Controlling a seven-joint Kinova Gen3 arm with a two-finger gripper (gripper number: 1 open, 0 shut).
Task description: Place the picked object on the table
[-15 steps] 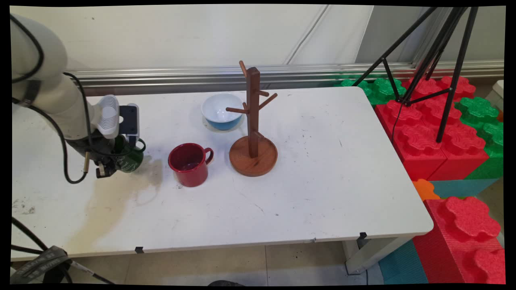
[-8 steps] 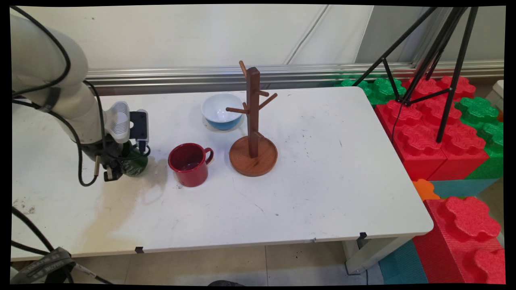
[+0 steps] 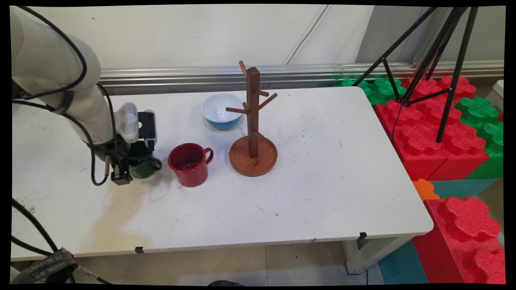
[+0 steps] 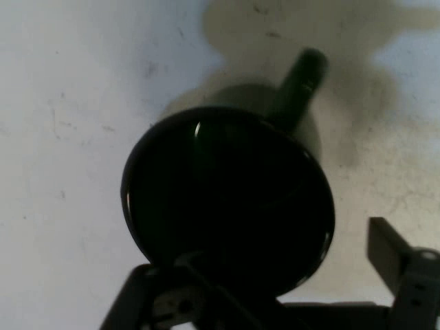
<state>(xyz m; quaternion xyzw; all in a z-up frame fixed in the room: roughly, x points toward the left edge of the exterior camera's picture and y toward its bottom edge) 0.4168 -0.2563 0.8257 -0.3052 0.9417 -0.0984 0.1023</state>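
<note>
My fingers (image 3: 128, 167) sit at the rim of a dark green mug (image 3: 142, 166) that stands upright, mouth up, on the left part of the white tabletop (image 3: 322, 169). Its handle points toward 3 o'clock in the main view. From my hand camera the mug (image 4: 227, 199) shows a glossy round rim and a dark inside, its handle toward 1 o'clock. One finger is inside the mouth; the other stands apart outside the wall, toward 4 o'clock.
</note>
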